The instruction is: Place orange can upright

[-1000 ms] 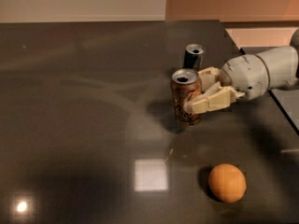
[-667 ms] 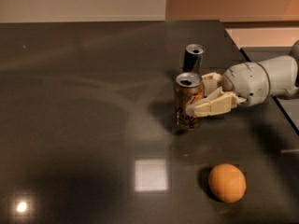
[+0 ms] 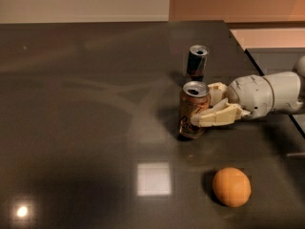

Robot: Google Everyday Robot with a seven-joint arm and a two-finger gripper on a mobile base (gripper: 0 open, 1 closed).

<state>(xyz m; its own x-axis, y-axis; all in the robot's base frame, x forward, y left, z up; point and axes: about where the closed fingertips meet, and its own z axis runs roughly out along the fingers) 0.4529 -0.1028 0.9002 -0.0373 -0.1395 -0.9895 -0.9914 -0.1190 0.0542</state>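
— Camera view takes in most of the bench point(image 3: 86, 104), same as from where I stand: dark, glossy, with a bright square glare point(image 3: 153, 179) near the front and a small light spot point(image 3: 21, 211) at the front left corner.

— And the room behind?

— A pale wall point(image 3: 81, 4) along the far edge, turning to an orange-toned wall point(image 3: 238, 1) on the right. The bench's right edge runs diagonally, with a pale ledge point(image 3: 271, 38) beyond it.

— Where's the orange can point(image 3: 193, 109)?

— Upright on the bench, right of centre, silver top up. The gripper point(image 3: 204, 104) reaches in from the right on its white arm point(image 3: 267, 94), and the fingers point(image 3: 219, 117) are clamped on the can, one in front, one behind.

— Anything crowding it?

— A dark blue can point(image 3: 197, 61) stands upright just behind, apart from it. A round orange fruit point(image 3: 231, 186) lies nearer the front, well apart. Leftward the bench is bare and wide; to the right the edge is close under the arm.
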